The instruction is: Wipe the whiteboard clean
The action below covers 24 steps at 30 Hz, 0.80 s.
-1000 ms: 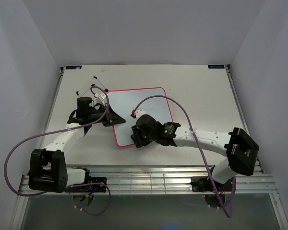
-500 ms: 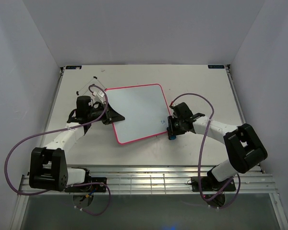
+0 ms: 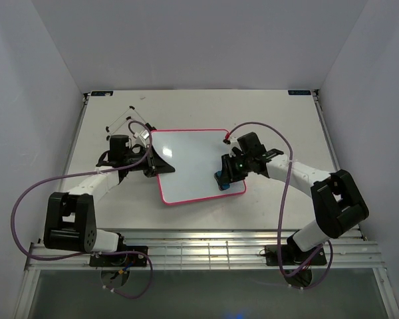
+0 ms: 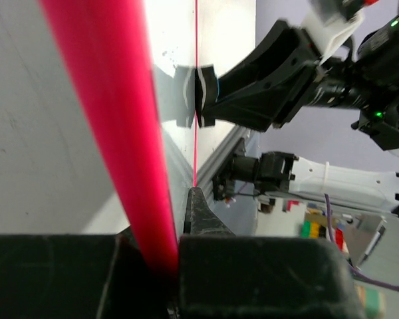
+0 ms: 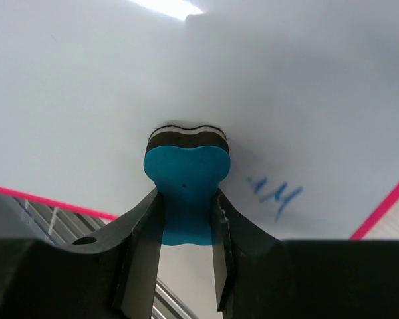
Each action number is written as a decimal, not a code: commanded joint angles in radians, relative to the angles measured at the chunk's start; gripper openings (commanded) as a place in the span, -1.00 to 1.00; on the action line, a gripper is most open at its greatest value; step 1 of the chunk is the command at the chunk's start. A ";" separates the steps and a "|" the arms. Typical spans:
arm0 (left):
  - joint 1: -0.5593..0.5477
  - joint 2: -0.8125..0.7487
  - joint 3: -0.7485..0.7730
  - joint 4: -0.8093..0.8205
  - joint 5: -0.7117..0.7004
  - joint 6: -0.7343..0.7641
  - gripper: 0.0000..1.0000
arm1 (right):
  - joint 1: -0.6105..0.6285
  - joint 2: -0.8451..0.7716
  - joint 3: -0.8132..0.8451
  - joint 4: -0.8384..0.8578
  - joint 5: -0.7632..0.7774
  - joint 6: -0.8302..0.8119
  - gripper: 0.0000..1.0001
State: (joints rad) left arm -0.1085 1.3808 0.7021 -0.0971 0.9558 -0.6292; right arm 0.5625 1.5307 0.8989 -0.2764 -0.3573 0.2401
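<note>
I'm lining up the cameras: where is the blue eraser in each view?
Top external: blue eraser on the whiteboard's near-right part, held by the right end effector.
Left wrist: likely the dark pad upper centre, pressed on the board; blue barely shows.
Right wrist: centre, between the fingers.
Shared landmark: the whiteboard's pink rim.

The right gripper (image 3: 222, 178), with its blue eraser (image 5: 185, 174), has swept from the near-left part of the whiteboard (image 3: 189, 163) out past its right edge. It has now come back onto the near-right corner. The board has swung slightly, its far edge level again.
</note>
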 commanded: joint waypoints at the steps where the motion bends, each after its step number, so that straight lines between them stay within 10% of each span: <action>1: -0.034 0.017 -0.015 -0.110 -0.031 0.106 -1.00 | 0.011 0.002 0.061 0.085 -0.077 -0.010 -0.85; 17: -0.033 -0.052 -0.010 -0.127 -0.138 0.097 -1.00 | -0.147 0.020 -0.172 -0.096 0.294 -0.050 -0.84; 24: -0.031 -0.063 -0.013 -0.121 -0.150 0.089 -1.00 | -0.044 -0.095 -0.190 -0.046 0.074 -0.019 -0.84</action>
State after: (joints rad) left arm -0.1322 1.3571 0.6949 -0.2817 0.9794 -0.6704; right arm 0.4431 1.4757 0.7506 -0.2626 -0.1886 0.2256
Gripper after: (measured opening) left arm 0.124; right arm 0.365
